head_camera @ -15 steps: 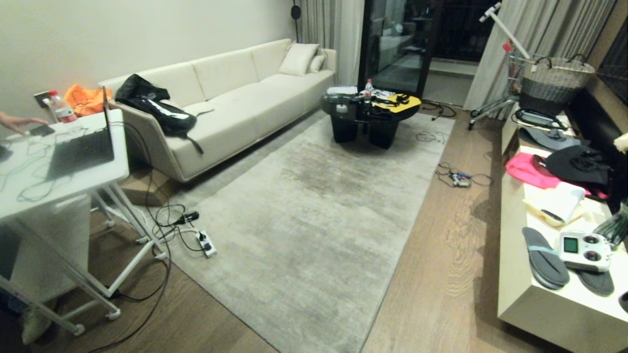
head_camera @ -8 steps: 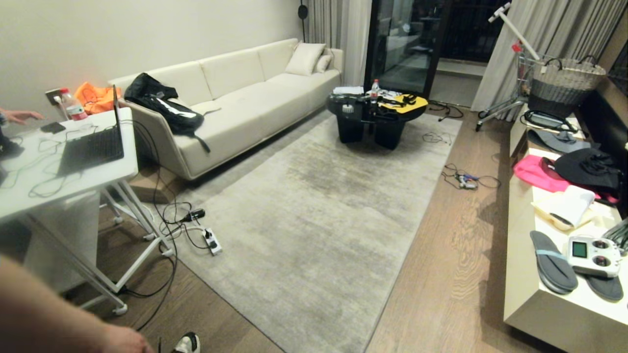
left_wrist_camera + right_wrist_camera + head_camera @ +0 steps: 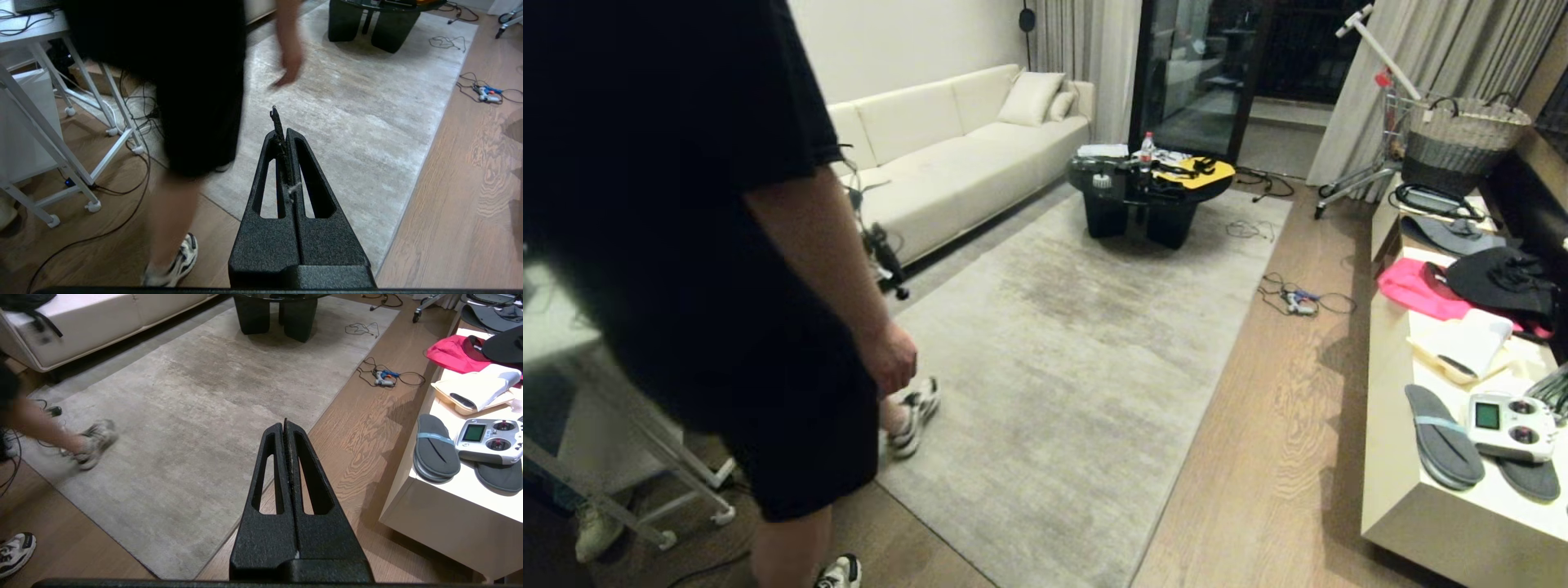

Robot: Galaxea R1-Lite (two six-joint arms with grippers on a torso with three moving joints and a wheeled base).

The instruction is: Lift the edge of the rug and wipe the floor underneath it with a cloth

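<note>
Person (image 3: 711, 269) blocking the rug's left side, rug edge (image 3: 1176, 457) along bare floor (image 3: 1258, 457) unobstructed, low bench (image 3: 1445, 523) just right

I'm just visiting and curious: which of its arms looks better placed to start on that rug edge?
Probably the right gripper: its view shows the rug edge and floor unobstructed. A person is walking in front of the left gripper. Both are shut and hold nothing.

Each wrist view shows a matte black tool with a grainy, pebbled finish. The left tool (image 3: 282, 122) is a tapering wedge of two fingers (image 3: 265, 179), each pierced by a long slot, with a thin dark pad strip jutting at twelve o'clock and a pale thread stuck to the seam. The right tool (image 3: 285, 426) has the same slotted wedge shape.
</note>
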